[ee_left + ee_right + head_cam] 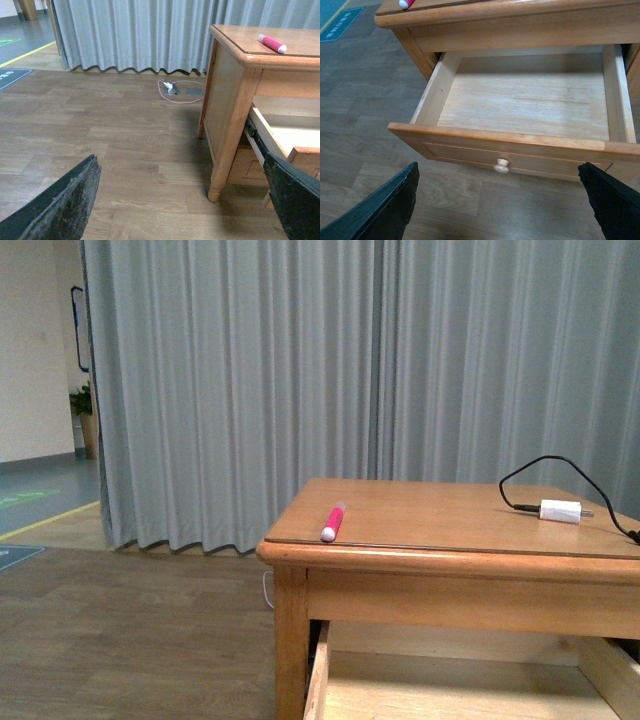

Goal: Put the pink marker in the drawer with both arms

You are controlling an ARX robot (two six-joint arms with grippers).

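Front, pink marker (333,522): lying on the bench (430,502) near the front left corner, cap toward the edge.
Front, surroundings: white plug (560,511) far right; drawer (450,685) pulled out below; grey curtain (240,380) behind.
Left wrist, left claw (180,157): spread wide, holding nothing, above wooden floor (115,130).
Right wrist, right claw (497,167): spread wide, holding nothing, facing the knob (501,165); drawer's pale bottom exposed.

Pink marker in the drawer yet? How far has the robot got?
Done: the drawer is pulled open, nothing visible inside. In hand: nothing; left end effector and right end effector are open. Remaining: lift the pink marker off the tabletop and drop it in.
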